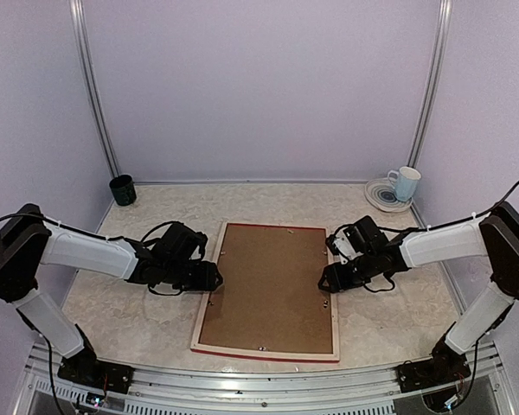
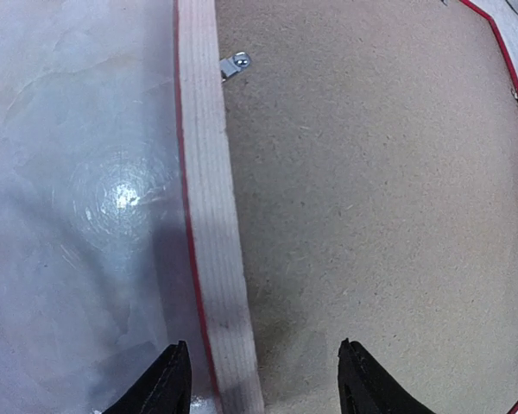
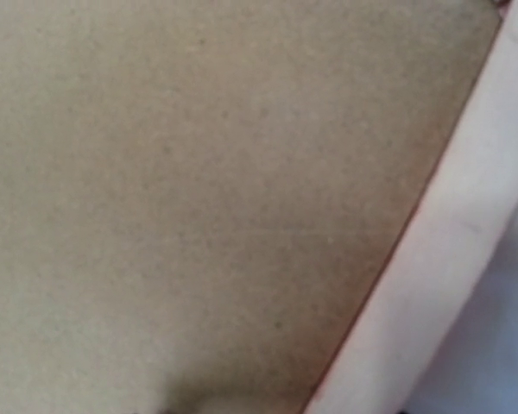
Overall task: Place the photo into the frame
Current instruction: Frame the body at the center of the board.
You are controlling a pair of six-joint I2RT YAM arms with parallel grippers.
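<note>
The frame lies face down in the middle of the table, pale wood back up with a thin red edge showing. A brown backing board fills it. The photo is hidden. My left gripper is at the frame's left rail. In the left wrist view it is open, with one finger over the table and the other over the board, astride the rail. My right gripper is at the right rail. Its dark tips barely show at the bottom edge of the blurred right wrist view, wide apart.
A dark green cup stands at the back left corner. At the back right, a white mug sits on a patterned plate. A small metal clip is on the frame's left rail. Walls close in on three sides.
</note>
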